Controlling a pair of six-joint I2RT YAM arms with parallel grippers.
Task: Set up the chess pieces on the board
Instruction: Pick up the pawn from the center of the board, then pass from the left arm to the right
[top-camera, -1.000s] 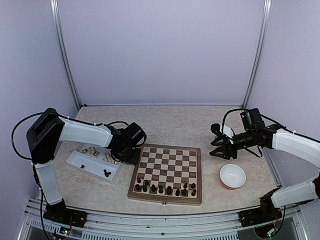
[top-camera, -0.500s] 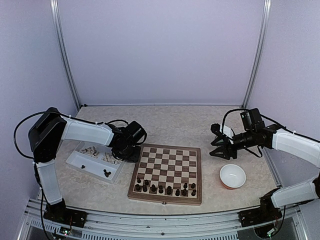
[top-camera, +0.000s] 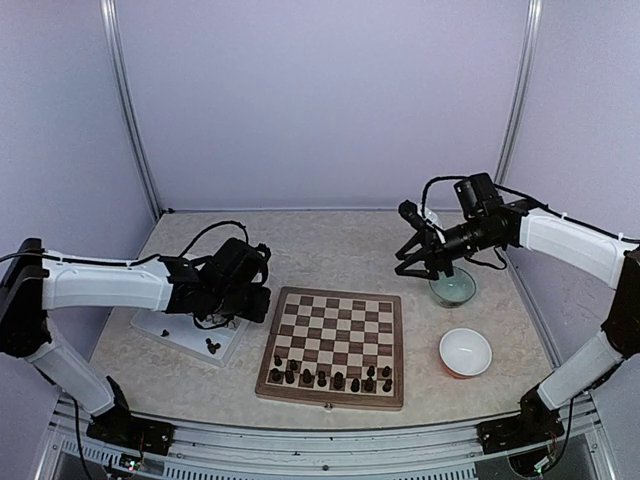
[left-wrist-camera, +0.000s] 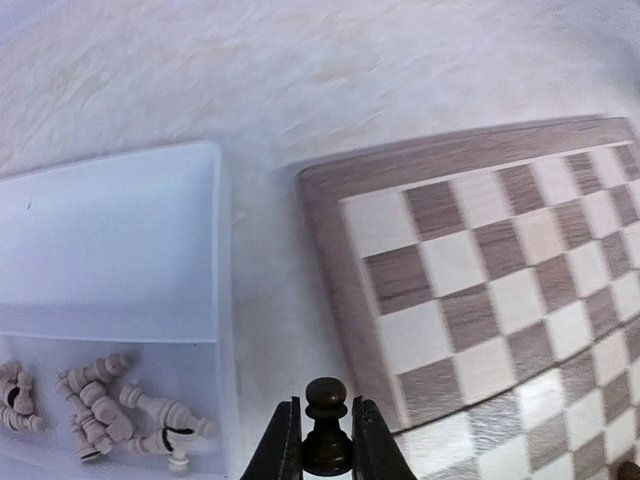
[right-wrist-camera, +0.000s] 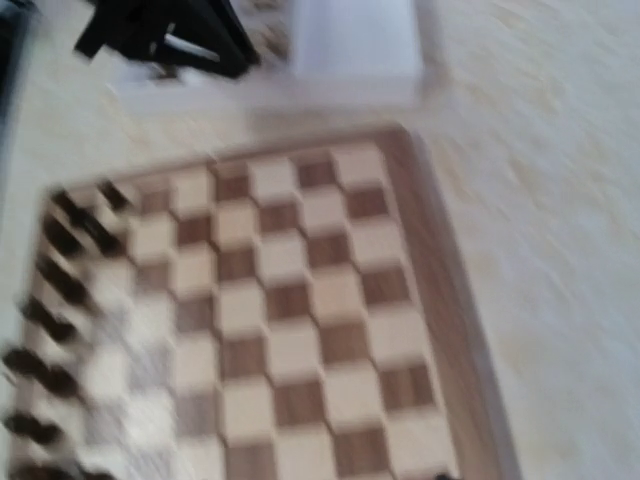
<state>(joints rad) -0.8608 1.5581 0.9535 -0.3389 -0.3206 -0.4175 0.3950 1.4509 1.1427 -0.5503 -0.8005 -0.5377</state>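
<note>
1. Brown-black and tilted, one pawn (left-wrist-camera: 326, 395) sits pinched between the left arm's fingers (left-wrist-camera: 283, 450). They are clamped on its lower body, with its round head showing above the tips.
2. In the overhead view that grip hangs at centre left of the frame, over the strip of worktop (top-camera: 330, 240) between the white tray (top-camera: 160, 325) and the left border of the board (top-camera: 340, 320).
3. From the left wrist view, the board fills the right and upper right of the frame. The tray, with pale chessmen (left-wrist-camera: 100, 400) lying on their sides, is at lower left.
4. The dark pieces already placed (top-camera: 330, 378) line the two ranks along the bottom edge of the board in the overhead view. The second rank looks gappy through its middle.
5. I judge that the carry must run rightward and toward the bottom of the frame, to a vacant square in that second rank. The pawn's long axis is tilted, so it should be turned upright before it goes down.
6. The left arm is plainly the nearer one.
7. The right arm's fingers (top-camera: 410, 266) stand apart at upper right, off the board's far corner, with nothing seen between them.
8. A glass bowl (top-camera: 453, 288) sits just beyond the right arm's fingers and a white bowl (top-camera: 466, 352) lies lower right.
9. The right wrist view is blurred.
</note>
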